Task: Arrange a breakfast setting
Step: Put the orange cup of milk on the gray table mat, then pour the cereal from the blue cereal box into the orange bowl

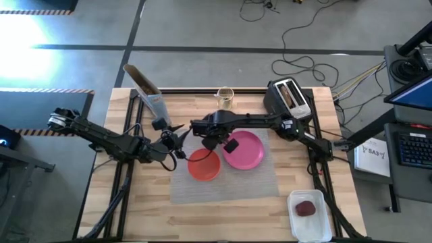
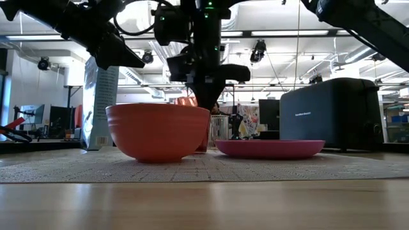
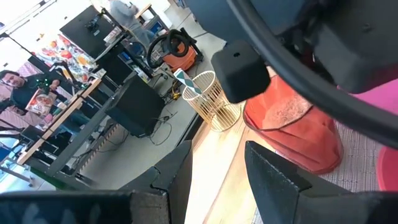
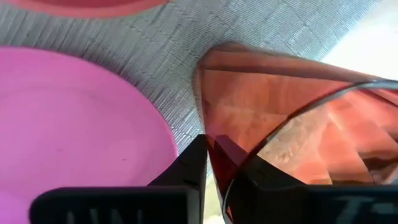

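A grey woven placemat [image 1: 229, 183] lies mid-table. On it rest a red-orange bowl [image 1: 204, 166] and, to its right, a pink plate [image 1: 244, 150]. My right gripper [image 1: 214, 142] hangs over the gap behind them, shut on a small orange cup [image 4: 280, 124], which also shows behind the bowl in the low view [image 2: 192, 101]. My left gripper [image 1: 177, 142] is open and empty, just left of the bowl. A toast slice [image 1: 290, 93] stands in the toaster. A dark-red item [image 1: 305, 208] lies in a white tray. No spoon shows. My right gripper pinches the cup's side wall [image 4: 208, 146] at the rim between its two fingers, one finger outside and the other seemingly inside. The fingers come from above, pointing down. The cup's foot [image 2: 204, 145] is down at the placemat between bowl and plate; whether it rests there I cannot tell.
A black toaster [image 1: 289, 98] stands at the far right. A gold wire basket is at the far middle and a tall bag [image 1: 145, 88] at the far left. The white tray [image 1: 310, 216] is at the near right corner.
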Available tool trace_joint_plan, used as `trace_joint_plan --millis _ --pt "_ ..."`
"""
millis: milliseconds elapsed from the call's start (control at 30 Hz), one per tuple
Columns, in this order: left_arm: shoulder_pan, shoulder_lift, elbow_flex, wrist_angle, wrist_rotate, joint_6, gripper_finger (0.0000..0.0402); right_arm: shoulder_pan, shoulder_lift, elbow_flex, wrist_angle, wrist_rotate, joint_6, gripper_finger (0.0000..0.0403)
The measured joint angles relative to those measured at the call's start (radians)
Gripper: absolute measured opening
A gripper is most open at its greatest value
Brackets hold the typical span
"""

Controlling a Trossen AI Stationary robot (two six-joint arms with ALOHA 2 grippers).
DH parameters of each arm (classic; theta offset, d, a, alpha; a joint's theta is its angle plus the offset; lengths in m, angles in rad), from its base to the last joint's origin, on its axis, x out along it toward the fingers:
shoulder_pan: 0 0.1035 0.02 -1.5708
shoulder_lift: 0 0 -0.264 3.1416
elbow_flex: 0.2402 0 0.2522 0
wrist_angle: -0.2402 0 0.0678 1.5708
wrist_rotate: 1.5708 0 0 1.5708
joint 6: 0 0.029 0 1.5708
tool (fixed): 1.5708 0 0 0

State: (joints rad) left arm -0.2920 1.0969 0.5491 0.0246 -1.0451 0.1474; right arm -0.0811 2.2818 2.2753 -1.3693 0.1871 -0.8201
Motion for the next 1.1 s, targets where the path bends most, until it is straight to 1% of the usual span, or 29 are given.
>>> trace_joint_plan --millis 300,633,700,767,867,933,1033,1100 --pt "0.000 0.000 0.000 0.000 0.000 0.000 0.0132 0.004 -0.007 0.000 -0.004 -0.001 0.101 0.0088" --pt "0.000 0.000 0.000 0.001 0.002 0.000 0.0132 0.040 -0.085 0.015 -0.028 -0.002 0.246 0.0103" --pt "0.000 0.000 0.000 0.004 0.009 0.000 0.0132 0.042 -0.111 0.016 -0.033 -0.002 0.317 0.0102" --pt "0.000 0.000 0.000 0.005 0.011 0.002 0.0132 0.042 -0.133 0.016 -0.036 -0.002 0.421 0.0099" --pt "0.000 0.000 0.000 0.013 0.011 0.008 0.0132 0.042 -0.160 0.015 -0.045 -0.004 0.635 0.0092" --pt "0.000 0.000 0.000 0.022 0.011 0.015 0.0132 0.042 -0.172 0.015 -0.092 -0.004 0.782 0.0088" --pt "0.000 0.000 0.000 0.035 0.010 0.026 0.0132 0.046 -0.192 0.011 -0.213 -0.004 0.901 0.0082" --pt "0.000 0.001 0.000 0.039 0.010 0.030 0.0132 0.052 -0.225 -0.015 -0.192 -0.007 0.966 0.0079"
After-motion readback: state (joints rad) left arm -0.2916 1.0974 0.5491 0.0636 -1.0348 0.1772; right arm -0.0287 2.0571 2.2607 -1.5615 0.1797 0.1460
